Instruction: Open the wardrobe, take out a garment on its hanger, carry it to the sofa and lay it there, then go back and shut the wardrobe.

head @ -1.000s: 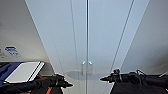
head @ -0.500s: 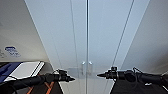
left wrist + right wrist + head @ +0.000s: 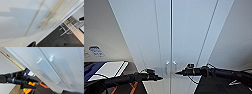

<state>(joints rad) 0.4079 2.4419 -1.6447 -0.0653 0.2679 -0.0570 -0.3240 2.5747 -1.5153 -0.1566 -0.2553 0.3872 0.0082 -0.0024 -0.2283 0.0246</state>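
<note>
Black jaws first: the left gripper (image 3: 159, 78) tapers to a point in the head view, jaws apparently together, while the right wrist view shows the same gripper (image 3: 33, 83) with its jaws a little apart and holding nothing, so I go by that closer look. The right gripper (image 3: 178, 73) also narrows to a tip, but whether its jaws are apart or together I cannot tell. Both tips hang level with the two handles (image 3: 170, 63) at the middle seam of the wardrobe (image 3: 189, 32), one on each side, near but not touching. The doors are shut, so I judge the opening step is in hand; it calls for each gripper to close on its own handle and pull outward. Everything inside the wardrobe is hidden behind the doors, and the handles look faint and washed out.
</note>
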